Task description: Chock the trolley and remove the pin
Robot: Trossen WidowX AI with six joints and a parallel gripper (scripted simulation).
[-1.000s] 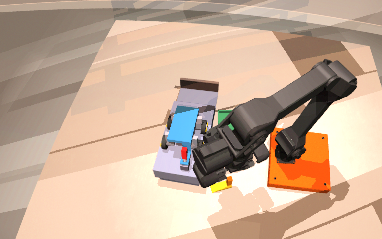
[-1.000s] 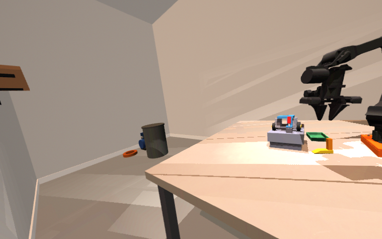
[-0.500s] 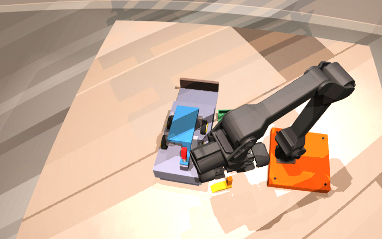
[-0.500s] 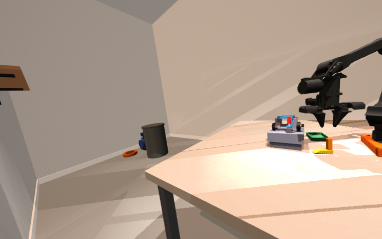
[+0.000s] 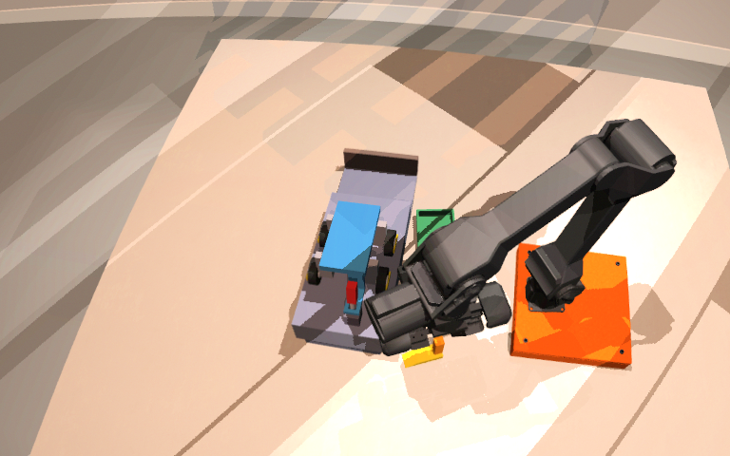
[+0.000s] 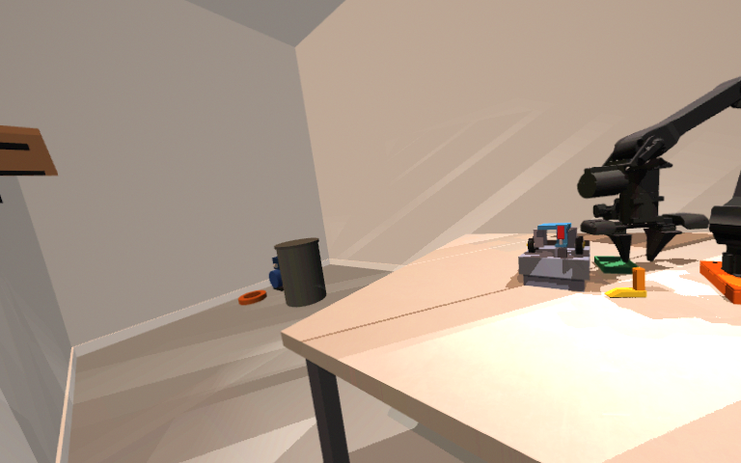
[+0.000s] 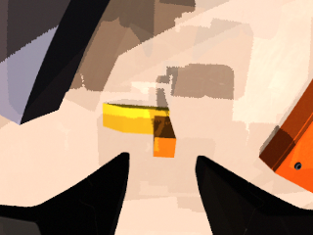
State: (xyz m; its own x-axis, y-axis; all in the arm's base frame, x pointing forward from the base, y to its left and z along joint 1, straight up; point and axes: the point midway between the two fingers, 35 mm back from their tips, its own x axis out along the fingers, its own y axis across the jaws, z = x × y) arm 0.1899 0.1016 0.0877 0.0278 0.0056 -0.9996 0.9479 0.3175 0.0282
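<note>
The blue-topped trolley stands on the grey ramp. The red-headed stop pin stands upright at its uphill end. The yellow chock lies on the table beside the ramp's high end, its orange handle upright. My gripper points down, partly open and empty, above the chock's handle; its fingertips are hidden in the top view. The green tray is empty where visible, partly covered by the arm.
The orange base plate is on the other side of the chock from the ramp. A dark end wall closes the ramp's low end. The forearm passes over the tray and close beside the ramp's high end.
</note>
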